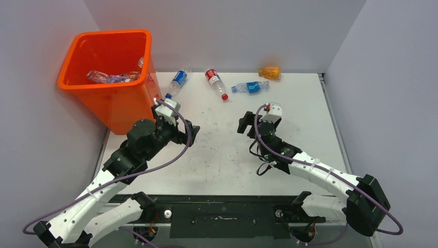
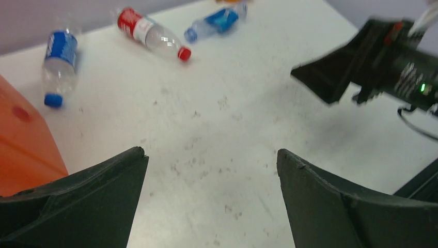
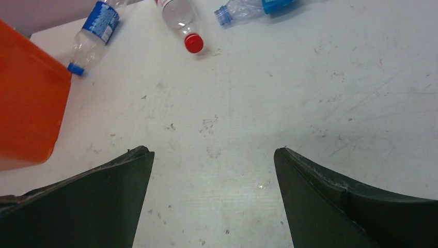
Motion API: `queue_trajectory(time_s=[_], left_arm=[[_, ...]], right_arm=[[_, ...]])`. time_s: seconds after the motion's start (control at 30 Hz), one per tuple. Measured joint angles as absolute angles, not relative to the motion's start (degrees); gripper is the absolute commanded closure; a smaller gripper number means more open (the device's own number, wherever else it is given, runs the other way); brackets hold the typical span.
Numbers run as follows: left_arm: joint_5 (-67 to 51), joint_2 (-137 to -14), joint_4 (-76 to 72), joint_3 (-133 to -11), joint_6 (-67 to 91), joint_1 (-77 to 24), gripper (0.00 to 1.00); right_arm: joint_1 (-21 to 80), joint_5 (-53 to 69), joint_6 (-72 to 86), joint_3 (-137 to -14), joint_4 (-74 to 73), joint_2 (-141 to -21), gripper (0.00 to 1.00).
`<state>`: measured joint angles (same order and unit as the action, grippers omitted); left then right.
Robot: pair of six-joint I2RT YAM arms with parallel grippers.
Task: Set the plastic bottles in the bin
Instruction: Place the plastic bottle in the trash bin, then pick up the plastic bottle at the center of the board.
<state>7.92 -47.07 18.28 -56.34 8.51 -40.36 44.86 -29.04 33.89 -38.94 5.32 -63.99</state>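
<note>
Along the far edge of the surface (image 1: pixel 222 155) I see four plastic bottles (image 1: pixel 213 78) lying loose; others lie in the bin (image 1: pixel 124 106) far left. My left pincer (image 2: pixel 212 155) and right pincer (image 3: pixel 213 151) both gape empty.

Bright, even light falls from overhead in the top view, which is sharp throughout; the scuffed white table (image 1: pixel 227 155) carries only faint, soft-edged shadows. The tall bright-orange plastic bin (image 1: pixel 111 57) at upper left looks saturated, without glare. The left wrist view is blurred: the blue-labelled clear plastic bottle (image 2: pixel 59 64) at upper left and the black robot arm (image 2: pixel 382 62) at upper right smear. The right wrist view is crisp.
</note>
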Motion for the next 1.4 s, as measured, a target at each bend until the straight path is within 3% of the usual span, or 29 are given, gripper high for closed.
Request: queue_trajectory(time_s=[0.3, 0.57, 1.13, 1.4], left_arm=[[7.44, -32.64, 16.45, -36.88, 10.13, -40.34, 0.04], [12.36, -30.59, 15.66, -35.18, 11.44, -40.34, 0.04], [15.00, -30.37, 15.16, -35.05, 11.77, -40.34, 0.04], [15.09, -30.74, 15.11, -35.00, 11.64, -40.34, 0.04]], right_arm=[[28.69, -21.28, 37.87, -39.24, 18.90, -76.60, 0.08], [21.76, -14.00, 40.14, -48.18, 25.45, -98.80, 0.07], [26.09, -0.16, 35.79, -77.56, 30.65, -127.46, 0.01], [25.98, 1.78, 33.28, -83.64, 30.70, -133.01, 0.12]])
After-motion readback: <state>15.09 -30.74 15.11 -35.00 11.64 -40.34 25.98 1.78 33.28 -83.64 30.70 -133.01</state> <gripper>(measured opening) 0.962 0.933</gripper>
